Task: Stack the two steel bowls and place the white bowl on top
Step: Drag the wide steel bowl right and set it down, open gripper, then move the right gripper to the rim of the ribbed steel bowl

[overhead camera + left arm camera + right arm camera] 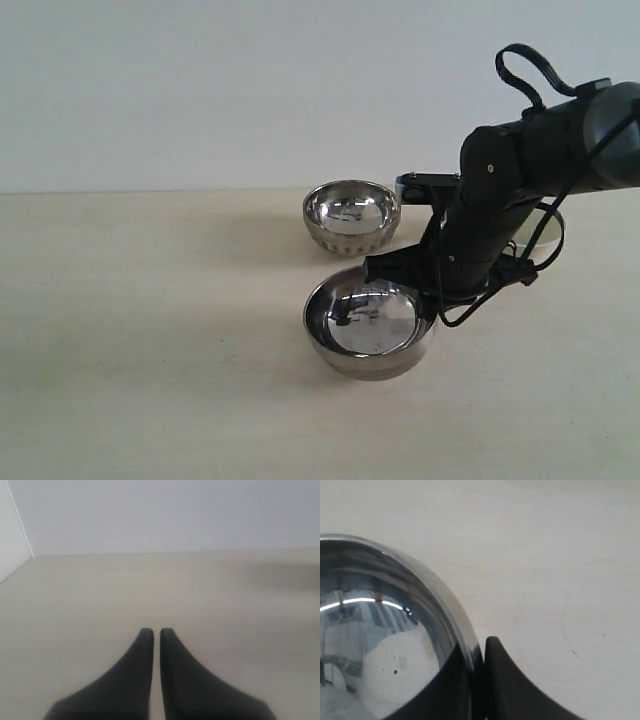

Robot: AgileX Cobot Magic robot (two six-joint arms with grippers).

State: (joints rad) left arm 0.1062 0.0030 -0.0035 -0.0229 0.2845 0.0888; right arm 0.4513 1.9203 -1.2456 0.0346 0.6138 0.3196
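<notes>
The smooth steel bowl (370, 325) sits near the table's middle, and my right gripper (432, 296) is shut on its right rim. In the right wrist view one finger is inside the smooth steel bowl (385, 645) and the other outside, pinching the wall at my right gripper (479, 652). The dimpled steel bowl (351, 216) stands behind it, apart. A sliver of the white bowl (535, 228) shows behind the right arm, mostly hidden. My left gripper (153, 631) is shut on nothing over bare table; it is out of the exterior view.
The right arm (520, 180) and its cables reach over the table's right side. A pale wall stands behind the beige table (150, 340), and a side wall (12, 530) shows in the left wrist view.
</notes>
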